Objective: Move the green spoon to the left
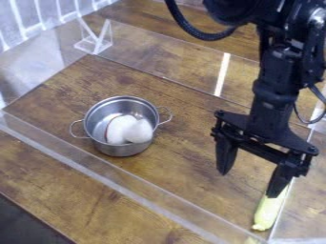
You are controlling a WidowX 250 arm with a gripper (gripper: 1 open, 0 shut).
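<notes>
One camera watches me from high up and off to the side, angled down across the wooden surface (76, 95). It stands fairly near: my arm (283, 67) runs out of the top edge, and the pot (121, 131) sits left of centre.
</notes>
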